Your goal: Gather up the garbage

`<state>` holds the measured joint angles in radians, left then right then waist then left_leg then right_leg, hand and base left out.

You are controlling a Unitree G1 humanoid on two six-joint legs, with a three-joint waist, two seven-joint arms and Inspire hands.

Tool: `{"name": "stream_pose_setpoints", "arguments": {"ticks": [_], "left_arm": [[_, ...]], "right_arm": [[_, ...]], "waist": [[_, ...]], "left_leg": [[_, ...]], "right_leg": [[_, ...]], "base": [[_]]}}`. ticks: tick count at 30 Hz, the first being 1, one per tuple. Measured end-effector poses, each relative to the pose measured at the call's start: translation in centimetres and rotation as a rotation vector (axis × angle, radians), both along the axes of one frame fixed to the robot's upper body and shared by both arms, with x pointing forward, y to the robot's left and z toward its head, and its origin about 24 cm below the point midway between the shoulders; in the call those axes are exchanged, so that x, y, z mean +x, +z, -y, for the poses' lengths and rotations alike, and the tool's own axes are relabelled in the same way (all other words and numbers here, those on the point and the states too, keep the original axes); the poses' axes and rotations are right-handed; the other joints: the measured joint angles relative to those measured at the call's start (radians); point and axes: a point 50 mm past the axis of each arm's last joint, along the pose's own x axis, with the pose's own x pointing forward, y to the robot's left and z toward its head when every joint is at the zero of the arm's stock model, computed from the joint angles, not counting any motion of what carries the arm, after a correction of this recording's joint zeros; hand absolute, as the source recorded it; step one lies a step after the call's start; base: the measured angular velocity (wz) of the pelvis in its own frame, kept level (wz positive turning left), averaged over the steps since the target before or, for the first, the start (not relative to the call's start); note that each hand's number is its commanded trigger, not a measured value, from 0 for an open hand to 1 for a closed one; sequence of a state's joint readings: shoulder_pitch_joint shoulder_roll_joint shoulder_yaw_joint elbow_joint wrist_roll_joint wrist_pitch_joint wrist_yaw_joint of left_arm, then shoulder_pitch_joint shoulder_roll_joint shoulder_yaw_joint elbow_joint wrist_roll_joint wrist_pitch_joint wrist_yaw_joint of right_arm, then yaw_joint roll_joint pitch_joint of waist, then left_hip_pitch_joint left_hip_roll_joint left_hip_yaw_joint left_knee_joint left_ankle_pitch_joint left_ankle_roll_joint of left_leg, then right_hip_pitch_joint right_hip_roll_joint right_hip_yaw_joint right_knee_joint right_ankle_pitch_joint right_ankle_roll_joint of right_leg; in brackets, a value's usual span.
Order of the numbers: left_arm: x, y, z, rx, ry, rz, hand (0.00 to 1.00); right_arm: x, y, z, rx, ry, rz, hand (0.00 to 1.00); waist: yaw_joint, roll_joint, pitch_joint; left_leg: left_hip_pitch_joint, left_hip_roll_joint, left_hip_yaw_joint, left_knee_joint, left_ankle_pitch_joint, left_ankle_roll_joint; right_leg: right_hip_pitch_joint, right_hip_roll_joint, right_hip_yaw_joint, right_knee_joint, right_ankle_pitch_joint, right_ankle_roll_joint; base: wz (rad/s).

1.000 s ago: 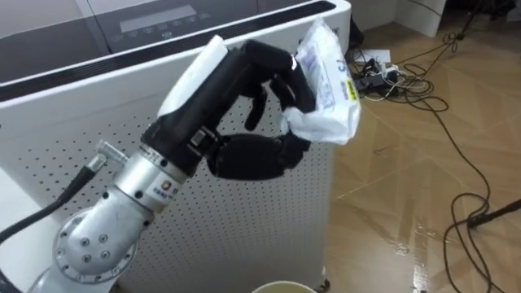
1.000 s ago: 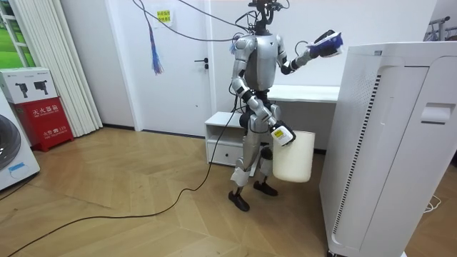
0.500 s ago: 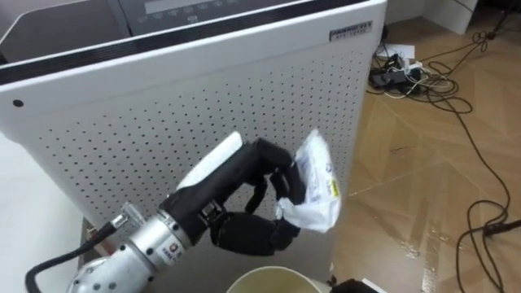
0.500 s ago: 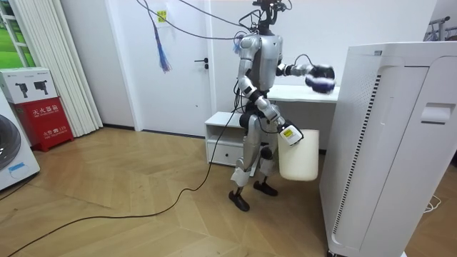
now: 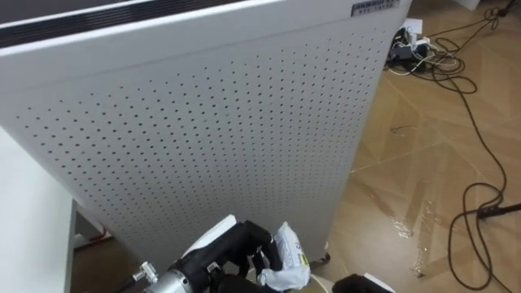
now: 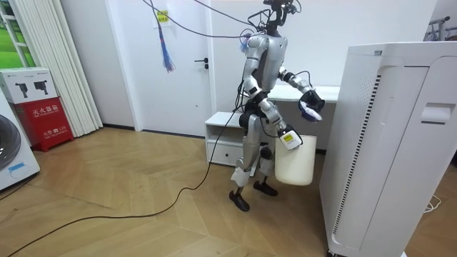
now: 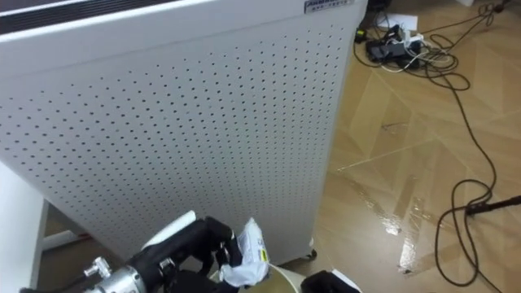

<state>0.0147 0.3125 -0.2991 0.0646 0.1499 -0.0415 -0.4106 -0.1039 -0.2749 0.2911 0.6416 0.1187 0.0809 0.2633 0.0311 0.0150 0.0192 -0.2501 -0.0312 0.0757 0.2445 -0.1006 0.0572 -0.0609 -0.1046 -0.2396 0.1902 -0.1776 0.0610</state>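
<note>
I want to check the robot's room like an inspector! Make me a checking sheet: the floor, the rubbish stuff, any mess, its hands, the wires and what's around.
Surface: wooden floor.
Job's things: a crumpled white wrapper, held just above the white bin.
Clutter: black power adapters and a white sheet of paper on the floor by the cables.
Hands: left hand curled round the wrapper; right hand at the bin's rim.
Cables: a tangle of cables on the floor past the appliance's corner.
Surroundings: a tall white perforated appliance right in front of the robot; a low white cabinet behind it; a door and a red box towards the room view's left.

Left robot hand [image 5: 234, 251] — underside below bottom edge
</note>
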Motion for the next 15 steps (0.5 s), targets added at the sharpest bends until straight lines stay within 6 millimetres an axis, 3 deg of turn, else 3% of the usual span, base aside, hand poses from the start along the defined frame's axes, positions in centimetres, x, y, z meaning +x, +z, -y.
{"name": "stream_pose_setpoints", "arguments": {"ticks": [2, 3, 15], "left_arm": [[-0.1, -0.9, -0.3, 0.011, 0.013, -0.038, 0.53], [-0.2, -1.5, -0.5, 0.019, 0.023, -0.066, 0.00], [-1.4, -4.9, -0.6, 0.052, 0.031, -0.239, 0.00]], "right_arm": [[0.1, 0.1, 0.0, 0.008, -0.008, 0.003, 1.00], [0.2, 0.1, 0.0, 0.022, -0.020, 0.002, 1.00], [0.3, -0.4, 0.4, 0.009, -0.056, -0.023, 1.00]], "waist": [[-0.001, 0.000, 0.0001], [-0.002, 0.000, 0.0002], [-0.002, 0.008, 0.0028]], "left_leg": [[0.000, 0.000, 0.001, 0.000, 0.000, 0.000], [0.000, 0.000, 0.002, 0.000, 0.000, 0.000], [-0.024, 0.003, 0.002, 0.000, 0.001, -0.001]], "right_leg": [[0.000, 0.000, -0.001, 0.000, 0.000, 0.000], [0.000, 0.000, -0.002, -0.001, 0.000, 0.000], [-0.033, -0.001, -0.010, 0.013, -0.001, -0.001]], "base": [[0.00], [0.00], [0.00]]}}
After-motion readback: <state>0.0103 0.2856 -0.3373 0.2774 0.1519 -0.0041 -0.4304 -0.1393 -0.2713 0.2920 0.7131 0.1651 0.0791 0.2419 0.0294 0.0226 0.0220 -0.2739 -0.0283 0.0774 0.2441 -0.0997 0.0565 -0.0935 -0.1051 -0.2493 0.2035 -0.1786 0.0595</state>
